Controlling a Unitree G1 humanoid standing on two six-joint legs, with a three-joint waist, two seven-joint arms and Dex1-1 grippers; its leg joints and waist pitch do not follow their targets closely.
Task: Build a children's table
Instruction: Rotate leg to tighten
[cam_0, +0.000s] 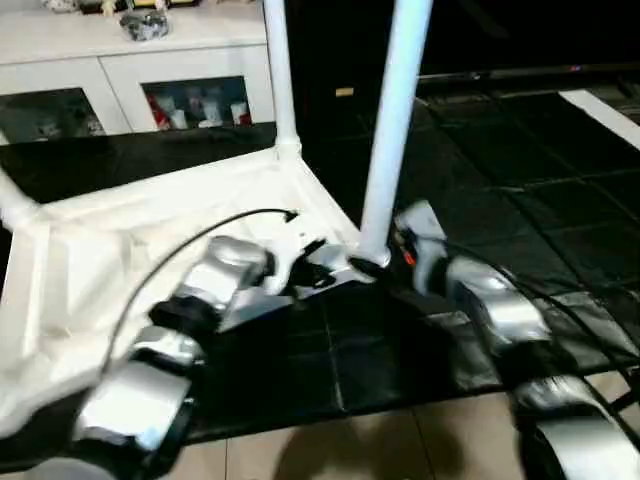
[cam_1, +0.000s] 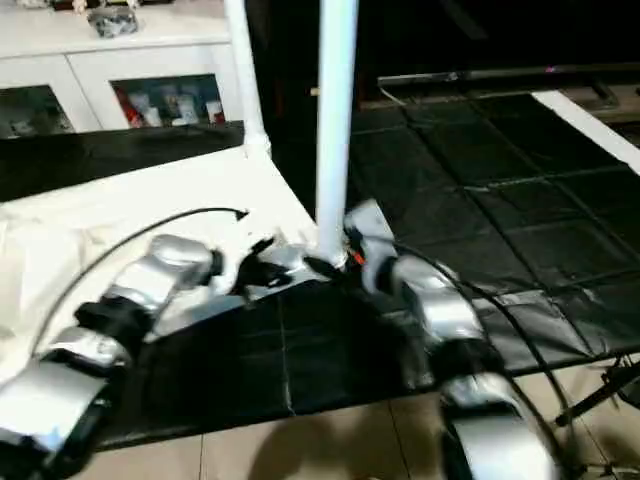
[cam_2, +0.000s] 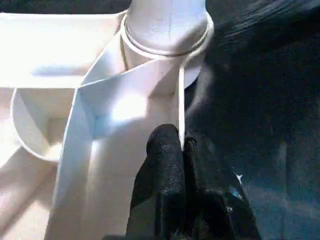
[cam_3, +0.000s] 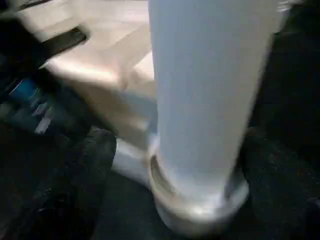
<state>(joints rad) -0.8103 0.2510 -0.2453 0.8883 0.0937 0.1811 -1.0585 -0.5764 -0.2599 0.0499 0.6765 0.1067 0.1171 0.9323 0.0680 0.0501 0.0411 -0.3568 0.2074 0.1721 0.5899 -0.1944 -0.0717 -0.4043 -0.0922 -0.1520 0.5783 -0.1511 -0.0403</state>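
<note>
The white table top (cam_0: 130, 260) lies upside down on the black mat, ribbed side up. One white leg (cam_0: 395, 120) stands in the near right corner socket (cam_2: 167, 30), another leg (cam_0: 280, 70) in the far corner, and a third leg (cam_0: 15, 205) shows at the left edge. My left gripper (cam_2: 181, 145) is shut on the thin rim wall of the top, just short of the near right socket. My right gripper (cam_3: 180, 190) is at the foot of the near leg, open, with one finger (cam_3: 75, 175) on each side of it.
A white cabinet (cam_0: 120, 70) with glass doors stands at the back left. Black mat (cam_0: 500, 150) covers the floor to the right, with tan floor (cam_0: 400, 440) in front. A black cable (cam_0: 200, 235) loops over my left forearm.
</note>
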